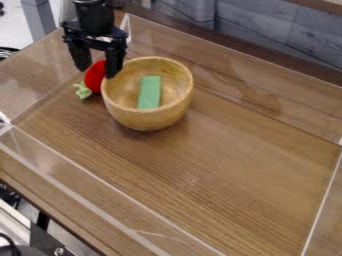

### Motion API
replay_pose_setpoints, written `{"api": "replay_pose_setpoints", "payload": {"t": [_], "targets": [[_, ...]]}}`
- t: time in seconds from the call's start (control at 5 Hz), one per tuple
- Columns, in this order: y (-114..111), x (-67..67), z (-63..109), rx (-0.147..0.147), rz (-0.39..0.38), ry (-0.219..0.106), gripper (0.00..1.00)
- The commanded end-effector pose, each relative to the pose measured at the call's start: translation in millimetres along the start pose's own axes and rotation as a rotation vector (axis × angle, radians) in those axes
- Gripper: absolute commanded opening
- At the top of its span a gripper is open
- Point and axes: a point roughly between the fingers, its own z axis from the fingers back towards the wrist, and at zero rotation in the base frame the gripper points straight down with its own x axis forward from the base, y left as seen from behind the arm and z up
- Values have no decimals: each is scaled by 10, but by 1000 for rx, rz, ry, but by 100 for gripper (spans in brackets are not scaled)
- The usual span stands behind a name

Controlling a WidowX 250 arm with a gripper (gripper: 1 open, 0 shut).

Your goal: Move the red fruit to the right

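The red fruit [94, 75] lies on the wooden table just left of the wooden bowl, its light green stem [83, 92] pointing toward the near left. My black gripper [99, 62] points straight down right over it, open, with one finger at the fruit's left and the other near the bowl's rim. The fingers partly cover the top of the fruit. Whether they touch it I cannot tell.
A wooden bowl [168, 112] holding a flat green block [150, 92] stands right beside the fruit. Clear acrylic walls [321, 200] enclose the wooden table [214, 180]. Bare tabletop stretches to the right of and in front of the bowl.
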Motion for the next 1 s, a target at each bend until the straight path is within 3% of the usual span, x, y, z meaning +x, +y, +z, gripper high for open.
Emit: {"api": "replay_pose_setpoints", "payload": {"t": [0.0,0.4,0.8], "targets": [[94,85,21,5,31,-49,100],[259,75,419,-21,83,-65,100],[204,176,353,-27,114,-75,100]]}}
